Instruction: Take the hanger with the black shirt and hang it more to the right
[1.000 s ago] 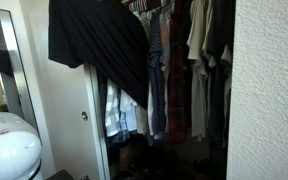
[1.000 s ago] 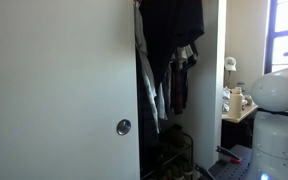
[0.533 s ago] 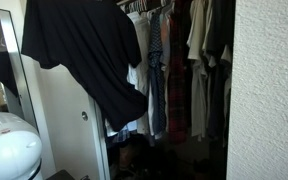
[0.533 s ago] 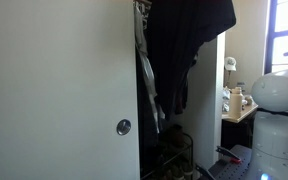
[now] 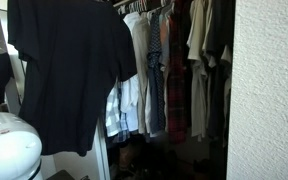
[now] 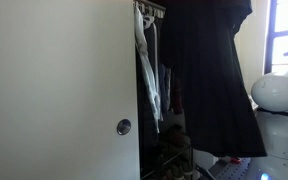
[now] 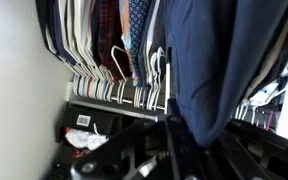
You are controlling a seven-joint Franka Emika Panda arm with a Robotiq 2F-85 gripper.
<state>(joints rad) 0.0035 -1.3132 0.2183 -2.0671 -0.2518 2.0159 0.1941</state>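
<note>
The black shirt [image 5: 69, 70] hangs full length outside the closet, in front of the door, and it shows in both exterior views [image 6: 209, 80]. In the wrist view, which stands upside down, it looks dark blue [image 7: 214, 60]. Its upper end sits between the dark fingers of my gripper [image 7: 189, 140]. The gripper is closed there. The hanger is hidden inside the fabric. The gripper is above the picture edge in both exterior views.
The closet rod [image 7: 124, 95] carries several white hangers with white, plaid and dark shirts [image 5: 174, 70]. A white door with a round knob [image 6: 123, 127] stands beside the opening. A textured wall [image 5: 269, 90] is at one side. The white robot base [image 5: 9, 150] is low. Clutter lies on the closet floor [image 7: 84, 140].
The black shirt has swung out of the closet, away from the other clothes. It was bunched and tilted and now hangs straight down at full length.
</note>
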